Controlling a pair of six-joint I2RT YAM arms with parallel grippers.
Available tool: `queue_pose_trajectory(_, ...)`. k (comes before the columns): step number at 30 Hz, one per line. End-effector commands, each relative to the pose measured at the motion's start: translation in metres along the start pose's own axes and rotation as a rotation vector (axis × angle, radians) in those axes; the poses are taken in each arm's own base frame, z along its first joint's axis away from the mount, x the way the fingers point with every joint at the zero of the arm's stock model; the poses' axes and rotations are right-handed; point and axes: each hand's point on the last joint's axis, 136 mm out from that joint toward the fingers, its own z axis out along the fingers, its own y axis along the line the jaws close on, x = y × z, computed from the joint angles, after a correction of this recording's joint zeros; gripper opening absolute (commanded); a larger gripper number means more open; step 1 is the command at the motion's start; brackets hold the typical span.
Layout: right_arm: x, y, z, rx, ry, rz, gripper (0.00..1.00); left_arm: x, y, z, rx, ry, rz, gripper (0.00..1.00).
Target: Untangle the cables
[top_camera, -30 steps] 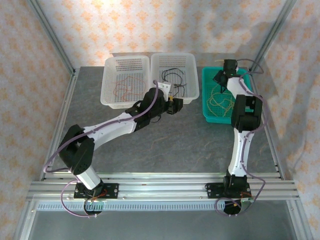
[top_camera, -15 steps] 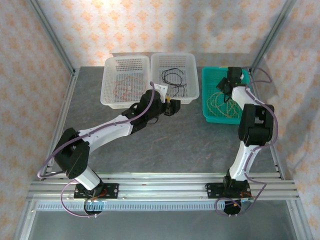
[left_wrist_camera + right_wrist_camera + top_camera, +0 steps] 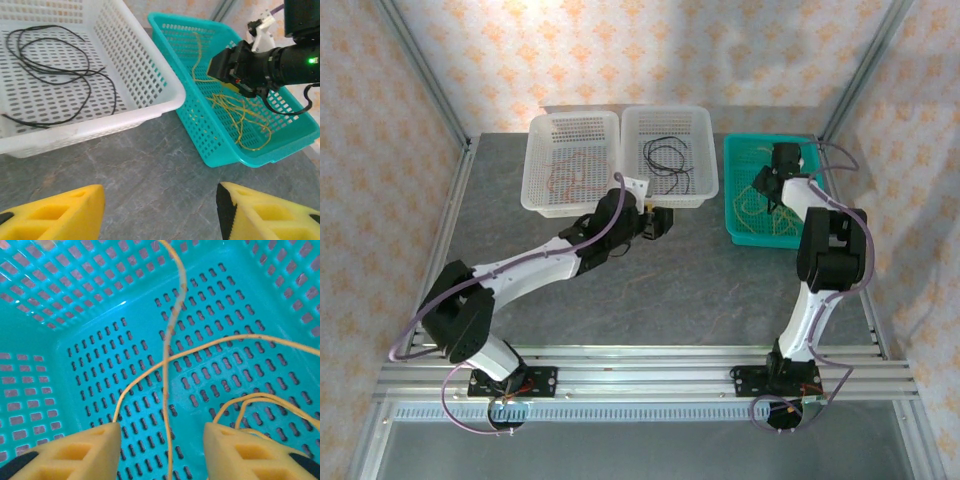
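Note:
The yellow cables (image 3: 761,207) lie in loops in the teal basket (image 3: 739,235); they also appear in the left wrist view (image 3: 239,113). My right gripper (image 3: 770,180) reaches down into that basket and is open (image 3: 162,440). One yellow strand (image 3: 172,315) runs down between its yellow fingers (image 3: 80,452) without being pinched. The black cable (image 3: 665,158) lies loose in the middle white basket (image 3: 150,107). A reddish-brown cable (image 3: 570,180) lies in the left white basket (image 3: 542,195). My left gripper (image 3: 658,222) hovers open (image 3: 160,200) over bare table in front of the baskets, holding nothing.
All three baskets stand in a row at the back of the grey stone-patterned table (image 3: 660,290). Aluminium frame posts (image 3: 420,70) and patterned fabric walls enclose the sides and back. The right arm's black wrist (image 3: 260,62) hangs over the teal basket.
The left gripper has drawn back from the middle white basket toward the near side. The right gripper has shifted across the teal basket among the yellow cables.

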Motion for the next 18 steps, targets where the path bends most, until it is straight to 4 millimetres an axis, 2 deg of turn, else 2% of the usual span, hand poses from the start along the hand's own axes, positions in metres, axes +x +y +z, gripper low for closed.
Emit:
queue_pose_trajectory(1, -0.04, 0.012, -0.056, -0.045, -0.159, 0.01, 0.58, -0.032, 0.013, -0.029, -0.082, -0.149, -0.03, 0.65)
queue_pose_trajectory(4, -0.045, 0.01, -0.092, -0.076, -0.238, 0.038, 0.67, -0.037, 0.038, -0.052, -0.172, -0.209, -0.05, 0.76)
queue_pose_trajectory(6, -0.04, 0.007, -0.113, -0.106, -0.28, 0.061, 0.67, -0.036, 0.056, -0.068, -0.24, -0.247, -0.062, 0.82)
queue_pose_trajectory(8, -0.029, 0.005, -0.134, -0.141, -0.318, 0.056, 0.68, -0.032, 0.075, -0.087, -0.296, -0.294, -0.069, 0.9)
queue_pose_trajectory(11, -0.001, -0.005, -0.158, -0.166, -0.38, 0.052, 0.72, -0.027, 0.107, -0.116, -0.398, -0.372, -0.106, 0.99)
queue_pose_trajectory(13, 0.015, -0.016, -0.172, -0.198, -0.431, 0.073, 0.81, -0.019, 0.134, -0.136, -0.47, -0.432, -0.147, 0.99)
queue_pose_trajectory(15, 0.028, -0.032, -0.182, -0.198, -0.494, 0.101, 0.88, -0.014, 0.156, -0.153, -0.505, -0.494, -0.167, 0.99)
queue_pose_trajectory(17, 0.04, -0.05, -0.19, -0.182, -0.559, 0.119, 0.96, -0.006, 0.187, -0.173, -0.602, -0.553, -0.192, 0.99)
queue_pose_trajectory(18, 0.043, -0.056, -0.194, -0.183, -0.594, 0.129, 0.96, -0.003, 0.198, -0.182, -0.649, -0.574, -0.2, 0.99)
